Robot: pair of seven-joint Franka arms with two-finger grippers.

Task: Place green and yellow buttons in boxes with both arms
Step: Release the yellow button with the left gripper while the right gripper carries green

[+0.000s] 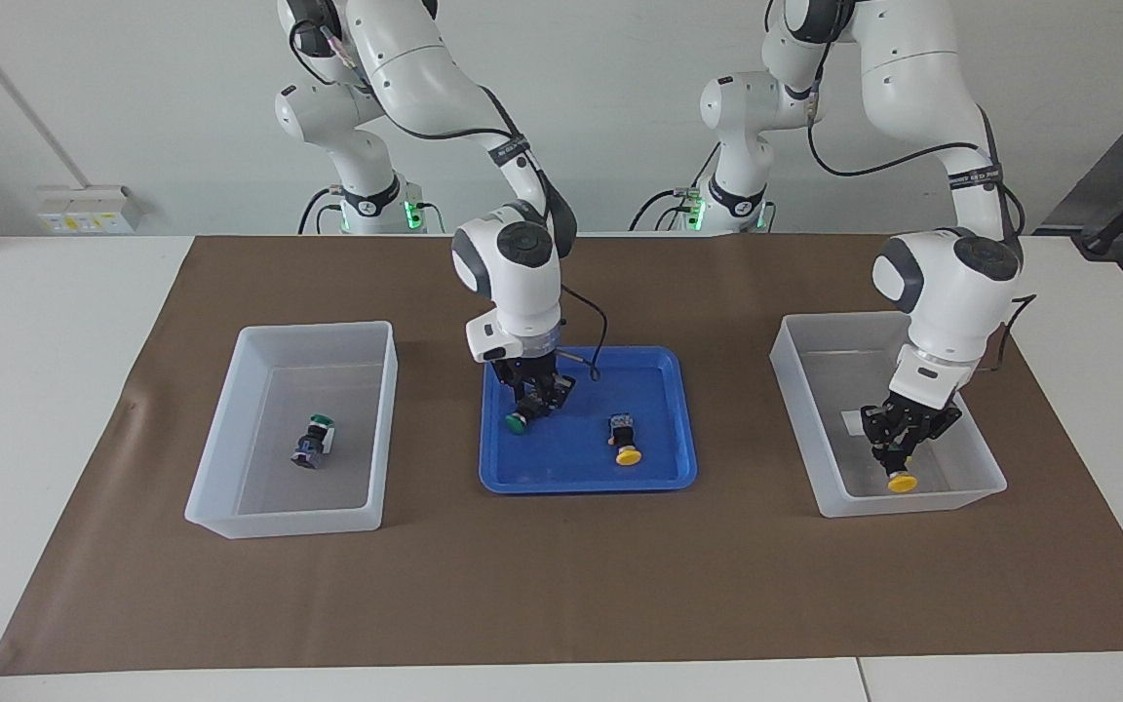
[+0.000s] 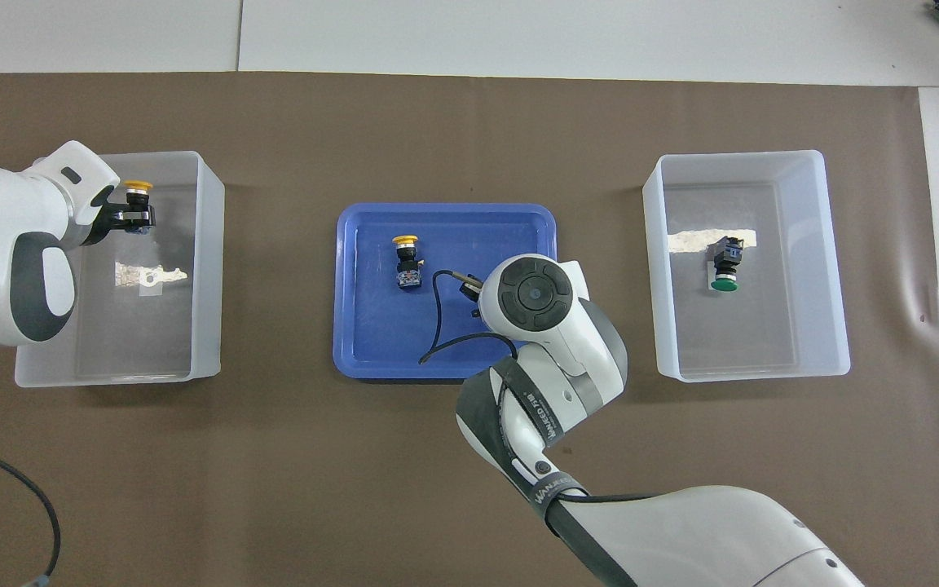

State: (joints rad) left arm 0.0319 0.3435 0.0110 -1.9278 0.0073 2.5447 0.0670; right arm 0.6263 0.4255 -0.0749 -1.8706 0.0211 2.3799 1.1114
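Observation:
My left gripper (image 1: 898,447) is shut on a yellow button (image 1: 903,481) and holds it on its side, low inside the box (image 1: 820,458) at the left arm's end; the overhead view shows the gripper (image 2: 131,218), button (image 2: 138,187) and box (image 2: 207,269). My right gripper (image 1: 537,398) is down in the blue tray (image 1: 581,478), shut on a green button (image 1: 516,422) that lies on the tray floor; in the overhead view my arm hides this button. A second yellow button (image 1: 625,441) (image 2: 407,261) lies in the tray. A second green button (image 1: 313,441) (image 2: 725,265) lies in the other box (image 1: 220,458) (image 2: 832,269).
A brown mat (image 1: 561,585) covers the table under the boxes and tray (image 2: 372,342). A small white label (image 1: 852,421) lies on the floor of the left arm's box. A black cable loops off the right wrist over the tray (image 2: 435,318).

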